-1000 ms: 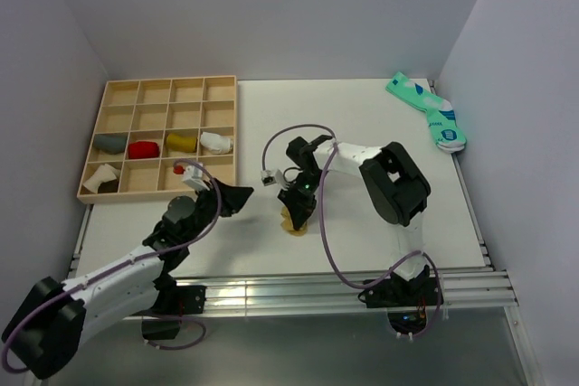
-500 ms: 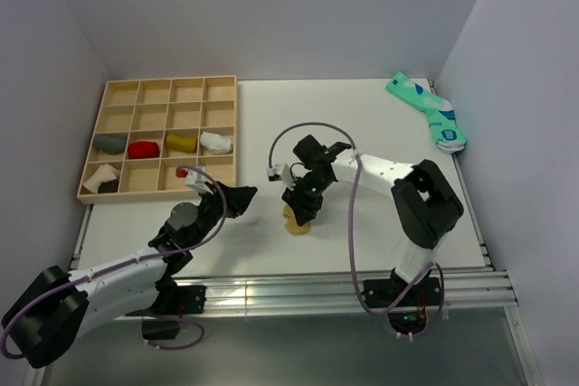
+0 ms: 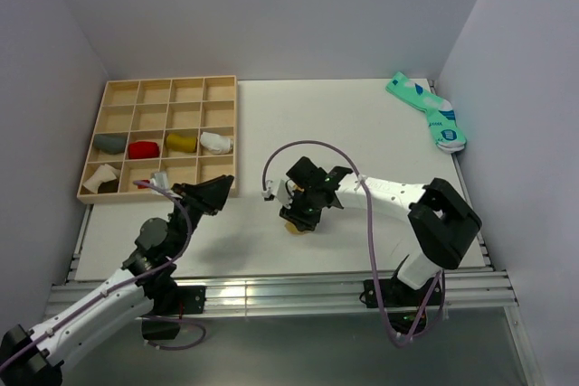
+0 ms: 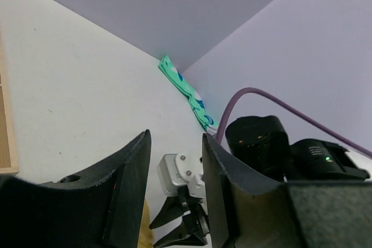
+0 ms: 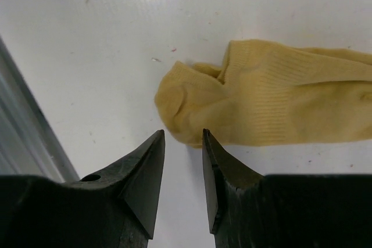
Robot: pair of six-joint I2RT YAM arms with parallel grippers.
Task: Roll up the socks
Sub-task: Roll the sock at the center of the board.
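Left hand [image 4: 174, 193], right hand [image 5: 183, 139]: fingers narrowly parted, nothing gripped.

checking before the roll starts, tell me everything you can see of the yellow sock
The yellow sock is a short ankle sock of ribbed mustard knit that looks soft. It lies unrolled on the white table, bunched and folded over at its rounded end. The right hand hovers at that end, fingers narrowly apart and holding nothing; whether they touch it cannot be told. Nothing else touches it.
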